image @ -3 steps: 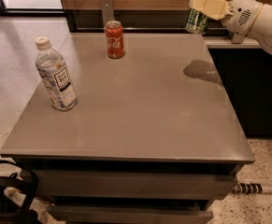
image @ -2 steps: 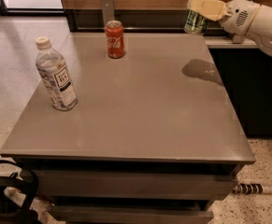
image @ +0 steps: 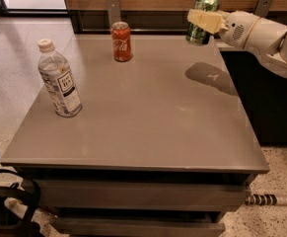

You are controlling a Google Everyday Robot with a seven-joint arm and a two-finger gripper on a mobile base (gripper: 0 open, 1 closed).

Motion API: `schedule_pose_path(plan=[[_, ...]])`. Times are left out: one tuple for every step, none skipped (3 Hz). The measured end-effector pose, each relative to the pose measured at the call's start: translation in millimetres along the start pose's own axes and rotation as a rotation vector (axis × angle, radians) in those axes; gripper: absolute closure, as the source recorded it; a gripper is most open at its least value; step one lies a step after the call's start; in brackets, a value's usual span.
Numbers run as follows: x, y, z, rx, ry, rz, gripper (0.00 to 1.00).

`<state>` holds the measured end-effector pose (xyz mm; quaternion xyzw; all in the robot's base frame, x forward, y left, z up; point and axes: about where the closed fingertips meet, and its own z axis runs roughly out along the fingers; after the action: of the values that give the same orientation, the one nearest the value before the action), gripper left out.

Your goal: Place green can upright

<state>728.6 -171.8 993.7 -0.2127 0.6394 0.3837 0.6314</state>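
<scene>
Lower left corner: a black curved object (image: pixel 2 201) on the floor, cut off by the frame; what it is cannot be told.

Left side of the grey flat-topped desk (image: pixel 148 122): a clear plastic water bottle with a white cap (image: pixel 59 80), standing upright. Label print is too small to read.

Back edge, left of centre: a red Coca-Cola can (image: pixel 121 42), upright, well apart from the bottle.

Back right: the small dark green aluminium can (image: pixel 198 34) hangs in the air above the desk's far right corner, roughly upright and slightly tilted, touching nothing on the desk. The gripper (image: pixel 201 21) on the white arm (image: pixel 261 33) reaches in from the right, jaws closed across the can's middle. One pale finger covers part of the can's side; the other is hidden behind it. A dark shadow (image: pixel 209 77) lies on the desk below.

Lower right floor: a striped tube (image: pixel 264 200), partly hidden under the desk.
</scene>
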Motion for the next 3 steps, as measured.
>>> schedule_pose_path(plan=[[16, 4, 13, 0.017, -0.005, -0.063, 1.0], [29, 6, 26, -0.003, 0.016, -0.112, 1.0], [43, 7, 36, -0.018, 0.058, -0.168, 1.0]])
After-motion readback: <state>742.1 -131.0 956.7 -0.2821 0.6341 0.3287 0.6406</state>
